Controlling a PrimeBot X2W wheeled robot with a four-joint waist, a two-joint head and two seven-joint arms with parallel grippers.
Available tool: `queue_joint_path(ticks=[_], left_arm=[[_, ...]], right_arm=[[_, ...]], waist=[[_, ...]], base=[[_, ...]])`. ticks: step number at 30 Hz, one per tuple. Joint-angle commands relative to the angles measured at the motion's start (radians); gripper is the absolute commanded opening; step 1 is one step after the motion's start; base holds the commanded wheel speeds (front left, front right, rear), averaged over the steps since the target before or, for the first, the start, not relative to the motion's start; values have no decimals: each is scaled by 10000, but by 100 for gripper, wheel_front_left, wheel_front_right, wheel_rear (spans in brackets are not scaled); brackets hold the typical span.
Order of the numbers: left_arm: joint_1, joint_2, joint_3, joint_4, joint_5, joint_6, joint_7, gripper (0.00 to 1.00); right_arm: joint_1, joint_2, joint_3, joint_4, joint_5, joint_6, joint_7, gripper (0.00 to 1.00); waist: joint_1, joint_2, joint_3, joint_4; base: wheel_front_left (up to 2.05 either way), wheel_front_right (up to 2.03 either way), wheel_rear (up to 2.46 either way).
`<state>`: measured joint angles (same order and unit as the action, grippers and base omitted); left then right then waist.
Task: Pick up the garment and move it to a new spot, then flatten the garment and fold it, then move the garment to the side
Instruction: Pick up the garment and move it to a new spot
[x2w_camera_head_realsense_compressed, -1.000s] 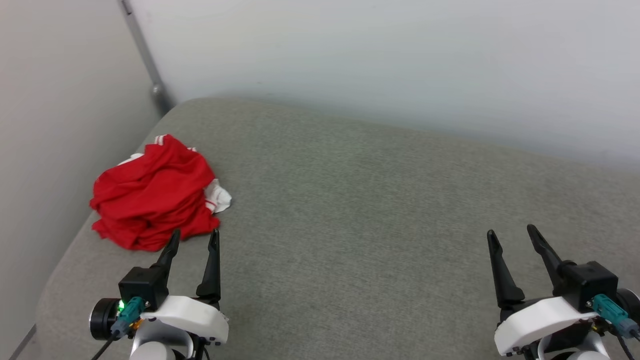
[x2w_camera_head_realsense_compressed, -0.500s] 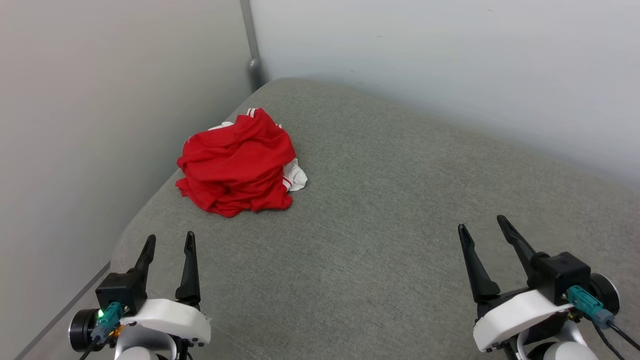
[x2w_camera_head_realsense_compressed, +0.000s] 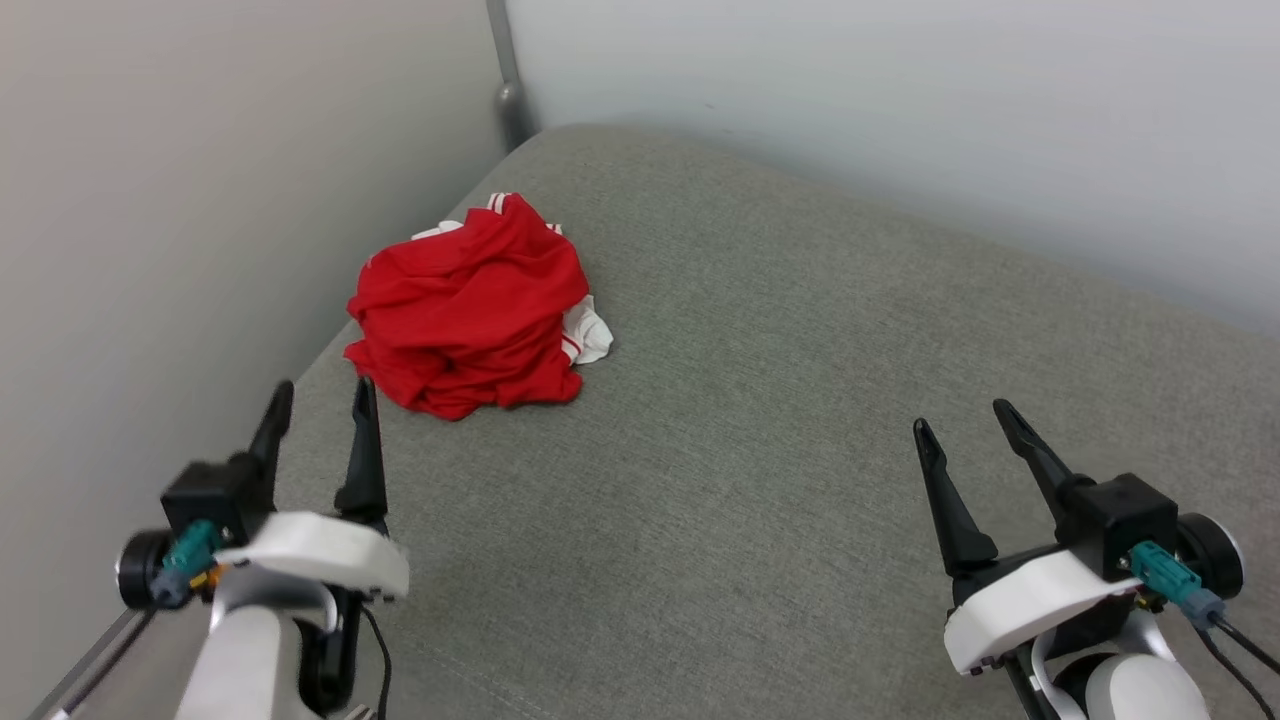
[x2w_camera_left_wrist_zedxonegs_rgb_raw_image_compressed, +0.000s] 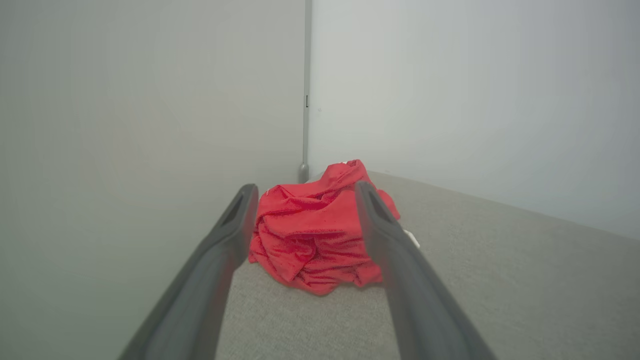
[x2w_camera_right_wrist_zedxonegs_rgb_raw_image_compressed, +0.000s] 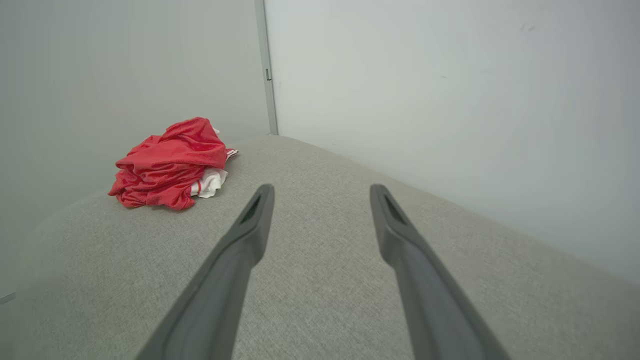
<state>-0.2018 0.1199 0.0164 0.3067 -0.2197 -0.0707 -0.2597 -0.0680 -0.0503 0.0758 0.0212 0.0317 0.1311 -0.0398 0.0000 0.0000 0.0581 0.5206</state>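
Lying crumpled on a grey cushion (x2w_camera_head_realsense_compressed: 750, 450), the red jersey T-shirt (x2w_camera_head_realsense_compressed: 465, 305) looks light and floppy, probably best pinched at a raised fold; left gripper (x2w_camera_head_realsense_compressed: 324, 384) and right gripper (x2w_camera_head_realsense_compressed: 959, 415) gape empty.

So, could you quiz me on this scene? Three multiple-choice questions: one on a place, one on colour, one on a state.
1. Where on the grey cushion does the garment lie? A) far back, by the left wall B) dead centre C) at the near right edge
2. Which colours show in the garment? A) blue and yellow B) red and white C) all black
3. How do the left gripper and right gripper stand? A) both open, empty B) both shut on the garment C) both shut, empty
Answers: 1 A, it lies far back beside the left wall; 2 B, red folds with a white bit at one edge; 3 A, both stand spread, clear of the garment.
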Motion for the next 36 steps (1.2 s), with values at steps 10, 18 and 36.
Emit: queue_joint_path(ticks=[10,18,36], left_arm=[[-3896,1406,465,486,-1212,-431,2086,100],[-5625,2990,497,2180,-2788,-585,5298,100],[-5144,3641,-25,5177,-5320,-595,8894,0]], right_arm=[[-917,1,84,-642,-562,-7,457,100],[-1568,0,65,-1035,-635,-7,463,100],[-2023,2,-16,-840,-522,-7,142,100]], waist=[[0,0,1900,-1807],[0,0,3592,-3060],[0,0,4056,-3415]], base=[[0,0,0],[0,0,0],[0,0,0]])
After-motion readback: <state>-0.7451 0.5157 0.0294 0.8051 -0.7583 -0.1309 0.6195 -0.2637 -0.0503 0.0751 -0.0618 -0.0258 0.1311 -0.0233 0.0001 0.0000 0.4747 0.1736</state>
